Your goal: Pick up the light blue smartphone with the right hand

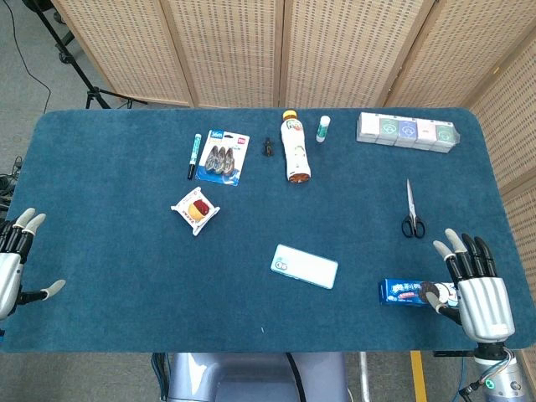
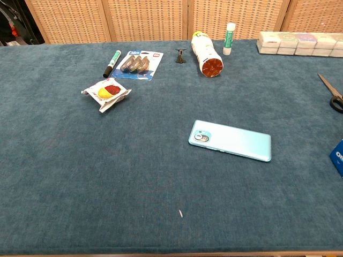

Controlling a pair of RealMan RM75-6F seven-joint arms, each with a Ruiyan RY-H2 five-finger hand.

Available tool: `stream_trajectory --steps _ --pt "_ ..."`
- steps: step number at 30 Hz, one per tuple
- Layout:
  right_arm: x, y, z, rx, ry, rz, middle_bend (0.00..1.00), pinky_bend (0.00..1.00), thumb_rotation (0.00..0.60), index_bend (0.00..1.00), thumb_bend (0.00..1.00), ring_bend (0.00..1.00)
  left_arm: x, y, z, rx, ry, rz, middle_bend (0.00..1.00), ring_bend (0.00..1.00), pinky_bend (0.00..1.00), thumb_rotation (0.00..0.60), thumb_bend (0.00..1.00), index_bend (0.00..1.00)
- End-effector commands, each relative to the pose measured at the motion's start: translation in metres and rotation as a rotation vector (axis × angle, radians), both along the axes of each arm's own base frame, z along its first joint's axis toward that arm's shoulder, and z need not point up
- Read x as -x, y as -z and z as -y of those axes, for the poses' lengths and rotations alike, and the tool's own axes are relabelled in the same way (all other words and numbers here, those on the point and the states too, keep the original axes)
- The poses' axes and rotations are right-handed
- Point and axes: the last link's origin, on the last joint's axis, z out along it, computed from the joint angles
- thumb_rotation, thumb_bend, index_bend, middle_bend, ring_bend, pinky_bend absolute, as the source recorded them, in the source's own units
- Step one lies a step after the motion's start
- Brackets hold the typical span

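Note:
The light blue smartphone [image 1: 304, 265] [image 2: 230, 140] lies flat, back side up, on the blue cloth near the table's front middle, its camera end pointing left. My right hand [image 1: 474, 287] hovers over the front right corner, fingers spread and empty, well to the right of the phone with a blue snack pack between them. My left hand [image 1: 15, 260] sits at the front left edge, fingers apart, holding nothing. Neither hand shows in the chest view.
A blue snack pack [image 1: 406, 292] lies just left of my right hand. Scissors [image 1: 411, 213] lie behind it. At the back are a bottle on its side [image 1: 295, 148], a glue stick [image 1: 322, 128], a box row [image 1: 408, 131], a blister pack [image 1: 224, 157], a marker [image 1: 194, 156] and a wrapped snack [image 1: 195, 210].

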Motion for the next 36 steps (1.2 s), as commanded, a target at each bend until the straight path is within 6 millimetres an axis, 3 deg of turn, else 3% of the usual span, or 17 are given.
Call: stream_trajectory --steps 1,6,13,18,22,36 --pt "-0.001 0.002 0.000 -0.008 -0.004 -0.002 0.02 0.05 0.600 0.14 0.16 0.00 -0.001 -0.001 0.005 -0.001 0.006 -0.001 0.00 0.00 0.00 0.600 0.00 0.00" --pt "-0.012 0.024 0.006 -0.102 -0.036 -0.016 0.03 0.05 0.600 0.14 0.16 0.00 -0.004 -0.007 0.015 -0.020 0.034 0.016 0.00 0.00 0.00 0.600 0.00 0.00" --pt "-0.061 0.072 0.039 -0.269 -0.124 -0.043 0.03 0.05 0.600 0.14 0.19 0.00 -0.002 -0.013 0.018 -0.025 0.041 0.035 0.00 0.00 0.00 0.600 0.00 0.00" --pt "-0.110 0.116 0.065 -0.365 -0.177 -0.065 0.03 0.05 0.600 0.14 0.39 0.00 0.000 -0.018 0.018 -0.030 0.031 0.051 0.00 0.00 0.00 0.600 0.00 0.00" --pt "-0.132 0.144 0.077 -0.393 -0.179 -0.094 0.03 0.05 0.600 0.14 0.50 0.00 0.002 -0.022 0.018 -0.031 0.028 0.061 0.00 0.00 0.00 0.600 0.00 0.00" --pt "-0.146 0.205 0.081 -0.457 -0.063 -0.122 0.03 0.05 0.600 0.14 0.51 0.00 0.006 -0.028 0.019 -0.021 0.026 0.077 0.00 0.00 0.00 0.600 0.00 0.00"
